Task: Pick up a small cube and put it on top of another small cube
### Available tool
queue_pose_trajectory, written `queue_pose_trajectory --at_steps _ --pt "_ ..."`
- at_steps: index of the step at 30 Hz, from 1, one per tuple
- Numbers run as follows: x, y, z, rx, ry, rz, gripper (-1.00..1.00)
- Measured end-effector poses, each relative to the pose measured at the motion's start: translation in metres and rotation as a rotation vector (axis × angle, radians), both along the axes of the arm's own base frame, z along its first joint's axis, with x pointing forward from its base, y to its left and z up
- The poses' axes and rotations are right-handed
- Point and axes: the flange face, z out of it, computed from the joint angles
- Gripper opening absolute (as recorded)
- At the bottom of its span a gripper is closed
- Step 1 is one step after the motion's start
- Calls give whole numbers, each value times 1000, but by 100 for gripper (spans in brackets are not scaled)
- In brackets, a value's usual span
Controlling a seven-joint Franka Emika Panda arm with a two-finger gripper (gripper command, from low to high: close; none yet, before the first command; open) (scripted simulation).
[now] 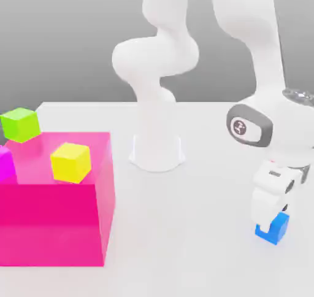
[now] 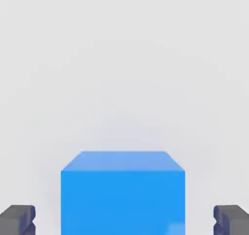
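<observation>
The small blue cube [image 2: 122, 193] sat on the white table [image 1: 202, 240] at the exterior view's right, plain and matte, between the fingertips [image 2: 17, 218] of the gripper [image 1: 270, 219]. The jaws stood apart, gaps showing either side: nothing lifted, stacking all ahead.

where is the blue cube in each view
Exterior view: the blue cube sits on the white table near the exterior view's right edge, low in the picture, under the gripper.
Hand view: the blue cube stands between the two fingertips.
Shared landmark: the white table.
</observation>
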Motion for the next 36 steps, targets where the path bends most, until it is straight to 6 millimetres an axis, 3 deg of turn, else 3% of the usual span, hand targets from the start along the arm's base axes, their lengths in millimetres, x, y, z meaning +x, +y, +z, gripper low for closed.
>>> queue_pose_trajectory --at_steps 6,11,12,13,14,17,20,22,26,30,31,33,34,36 --pt "0 0 0 -1 0 0 -100" --pt "0 0 48 -1 -1 0 -100" --pt "5 -3 59 -2 -2 -6 -100" --pt "22 -16 71 -4 -6 -27 -100" --pt "44 -36 84 -6 -10 -59 -100" --pt "111 -127 127 -13 -20 -198 -100" --pt "147 -219 173 -18 -25 -295 -100" --pt "157 -289 204 -20 -25 -367 -100" --pt "144 -411 260 -17 -18 -478 -100" --pt "101 -511 300 -3 -6 -579 -100" --pt "88 -535 300 1 -3 -606 -100" --pt "75 -557 279 4 0 -630 -100" --pt "72 -560 267 4 0 -635 100" --pt "72 -560 267 4 0 -635 100"
